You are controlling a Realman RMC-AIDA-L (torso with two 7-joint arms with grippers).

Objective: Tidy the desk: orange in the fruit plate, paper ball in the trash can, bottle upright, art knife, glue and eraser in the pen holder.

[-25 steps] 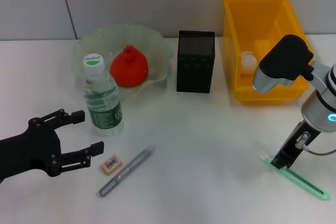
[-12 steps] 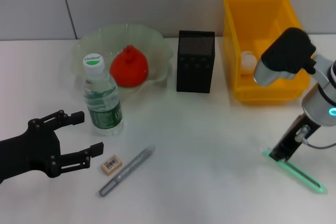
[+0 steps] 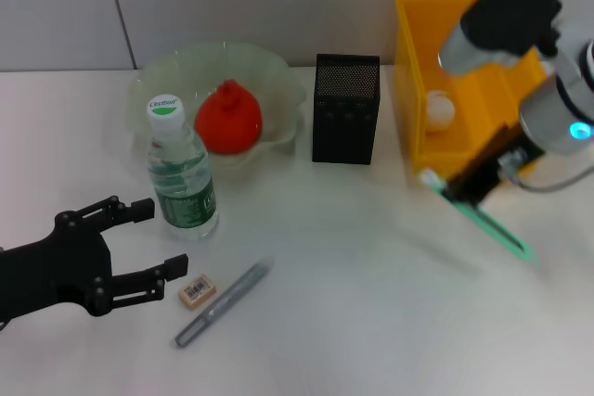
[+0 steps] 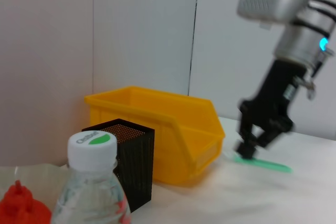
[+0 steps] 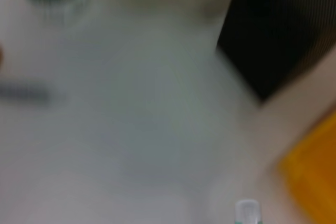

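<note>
Head view: right pincer [image 3: 461,194] clamped on green art knife [image 3: 483,220]; left pincer [image 3: 148,238] apart.

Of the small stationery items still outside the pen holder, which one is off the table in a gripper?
The green art knife, clamped by the right gripper beside the yellow bin. The eraser and grey pen lie on the table near the open left gripper.

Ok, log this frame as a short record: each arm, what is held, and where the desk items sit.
right gripper: lifted beside the yellow bin, shut on green knife
left gripper: open, near the eraser
bottle: upright
orange: in the fruit plate
paper ball: in the yellow bin
pen holder: contents cannot tell
grey pen: lying on the desk
</note>
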